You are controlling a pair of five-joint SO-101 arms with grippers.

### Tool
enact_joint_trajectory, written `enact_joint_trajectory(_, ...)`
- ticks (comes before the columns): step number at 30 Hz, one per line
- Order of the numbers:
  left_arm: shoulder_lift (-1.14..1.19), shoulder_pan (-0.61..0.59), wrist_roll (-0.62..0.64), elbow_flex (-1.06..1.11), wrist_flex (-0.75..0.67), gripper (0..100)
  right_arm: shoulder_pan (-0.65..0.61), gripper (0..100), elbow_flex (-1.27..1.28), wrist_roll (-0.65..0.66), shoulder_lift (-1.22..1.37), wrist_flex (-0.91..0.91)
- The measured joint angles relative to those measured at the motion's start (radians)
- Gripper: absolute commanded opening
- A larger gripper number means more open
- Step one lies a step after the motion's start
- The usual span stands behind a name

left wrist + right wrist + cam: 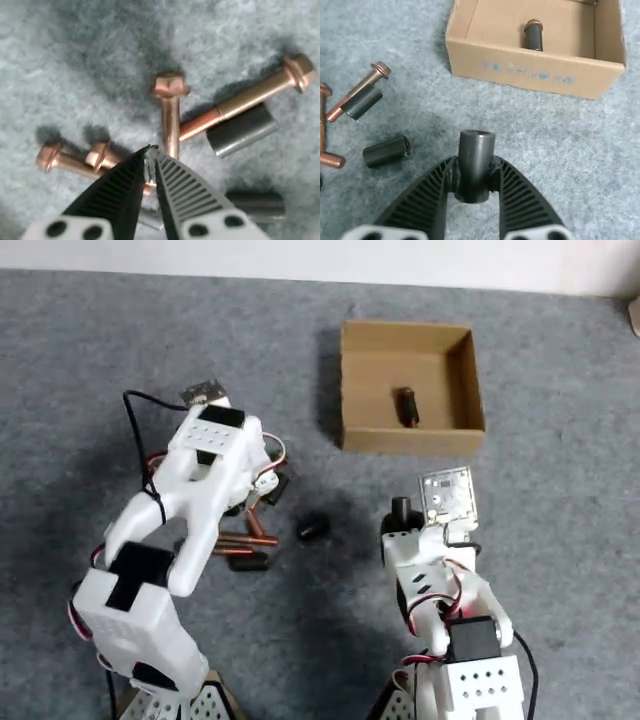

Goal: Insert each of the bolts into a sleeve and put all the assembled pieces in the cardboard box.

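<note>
Black ribbed fingers of the right pincer [475,171] clamp a dark sleeve [476,147], which stands upright between them. Straight ahead of its tips, a little apart, sits the cardboard box [530,75]. Inside the box lies one assembled piece [534,34], a copper bolt head showing at the far end of its sleeve. Off toward the other arm, near the right pincer, a loose sleeve [386,150] lies on its side on the grey carpet [600,165]. The left pincer [150,150] is closed, its tips together with nothing visibly caught between them, and it hovers over a cluster of copper bolts. One bolt [170,115] runs out from just under its tips. A long bolt [250,95] slants beyond that, right beside another sleeve [241,129]. A pair of bolts [65,161] lies on the opposite side of the tips.
</note>
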Motion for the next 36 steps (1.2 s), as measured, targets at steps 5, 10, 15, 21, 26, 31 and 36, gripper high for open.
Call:
enact_joint_trajectory(5, 0.006, 0.000, -0.035, 0.000, -0.026, 1, 0.000, 0.5, 0.000, 0.000, 0.000, 0.000)
enact_joint_trajectory(10, 0.006, -0.018, -0.035, -0.029, -0.028, 3, 0.000, 0.5, 0.002, 0.000, 0.000, 0.000)
enact_joint_trajectory(15, 0.006, -0.041, -0.035, -0.063, 0.014, 18, 0.000, 0.5, 0.002, 0.000, 0.000, 0.000)
enact_joint_trajectory(21, 0.012, -0.040, -0.035, -0.068, 0.043, 22, 0.000, 0.5, 0.002, 0.000, 0.000, 0.000)
enact_joint_trajectory(26, 0.012, -0.040, -0.035, -0.068, 0.043, 21, 0.000, 0.5, 0.002, 0.000, 0.000, 0.000)
enact_joint_trajectory(31, 0.012, -0.040, -0.035, -0.063, 0.043, 21, 0.002, 0.5, 0.031, 0.000, -0.003, 0.000)
enact_joint_trajectory(36, 0.009, -0.044, -0.035, 0.000, -0.043, 21, 0.000, 0.5, 0.031, 0.000, -0.003, 0.000)
